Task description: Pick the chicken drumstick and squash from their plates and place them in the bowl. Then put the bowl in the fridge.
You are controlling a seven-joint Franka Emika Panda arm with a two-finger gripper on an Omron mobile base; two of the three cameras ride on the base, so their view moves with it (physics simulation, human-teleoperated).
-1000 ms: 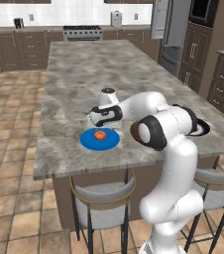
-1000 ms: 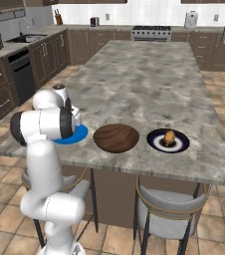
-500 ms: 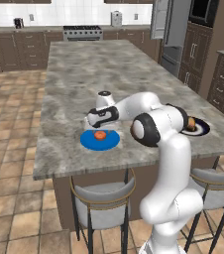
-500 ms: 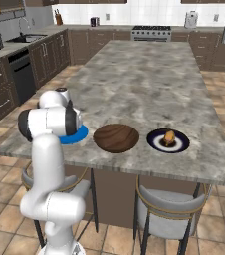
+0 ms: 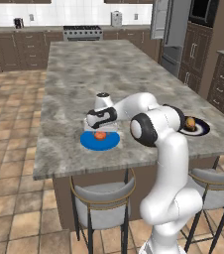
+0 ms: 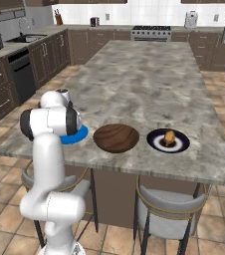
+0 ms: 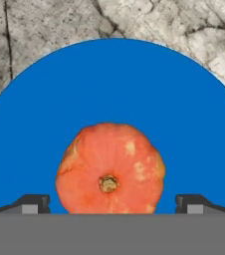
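Over the blue plate (image 5: pixel 99 141) near the bench's (image 5: pixel 84 74) front edge, the end effector (image 7: pixel 112 203) is hanging with its jaws standing wide, one fingertip (image 7: pixel 32 203) showing to each side of the squash (image 7: pixel 110 168) and neither touching it. From the hand view the squash is sitting upright on the plate, squat and round, its stem end facing straight up toward the camera, so no long axis is showing across the plate. From the left base view the squash (image 5: pixel 100 135) is lying a little behind the plate's middle, right under the hand.

Beside the blue plate (image 6: pixel 77 135), the dark brown wooden bowl (image 6: pixel 116 137) is resting on the bench, and past it the dark-rimmed plate (image 6: pixel 168 141) is carrying the chicken drumstick (image 6: pixel 169 136); which way the drumstick is pointing is too small to tell. Behind the bench's far right corner, the grey steel fridge (image 5: pixel 169 27) is standing against the dark cabinets (image 5: pixel 222 44).
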